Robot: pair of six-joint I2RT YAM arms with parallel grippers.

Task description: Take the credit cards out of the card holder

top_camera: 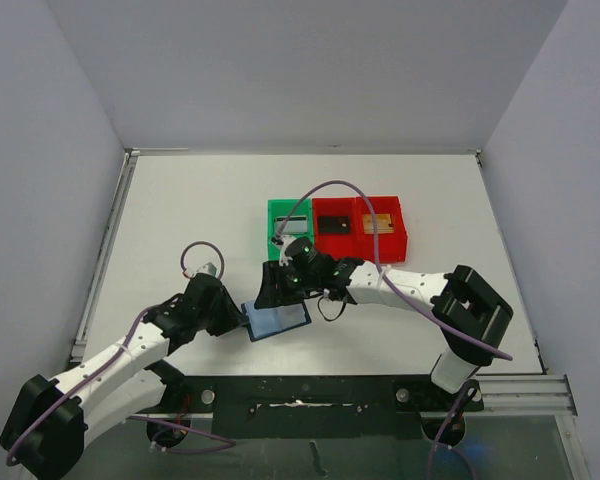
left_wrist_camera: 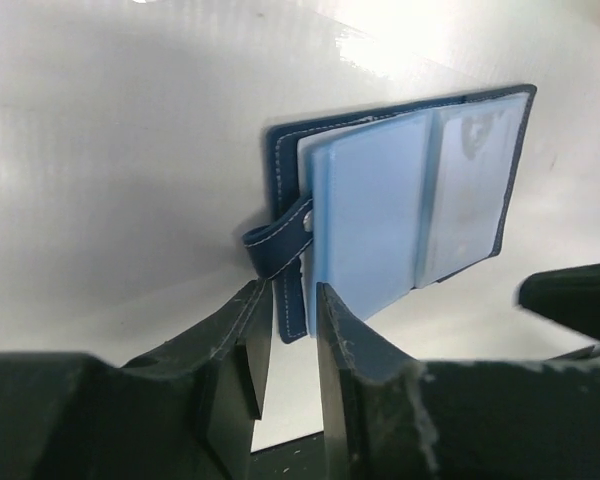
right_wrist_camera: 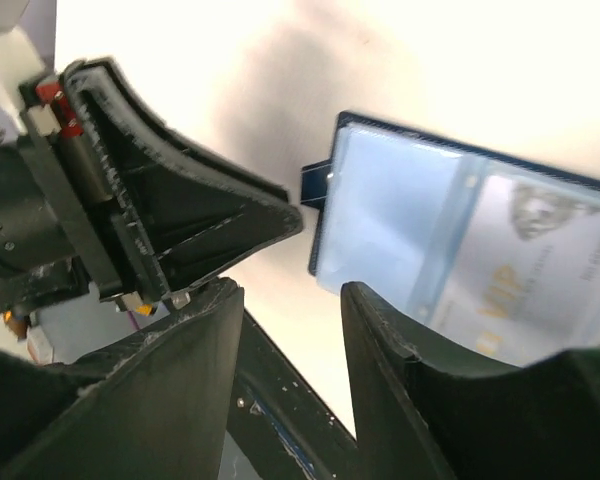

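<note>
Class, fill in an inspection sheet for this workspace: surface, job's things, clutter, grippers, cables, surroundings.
Surface: white table.
Job's things: card holder lies open near the arms, with a silver card in its pocket; black card and gold card lie in separate red bins.
Clutter: green bin, contents unclear.
Grippers: left gripper slightly open at the holder's strap edge; right gripper open, empty, beside the holder.
Cables: purple cable arcs over the bins.
Surroundings: plain grey walls.

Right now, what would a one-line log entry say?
card holder: lies open | left pincer: narrowly parted at its strap edge | right pincer: open, empty | pale card: in pocket
</note>
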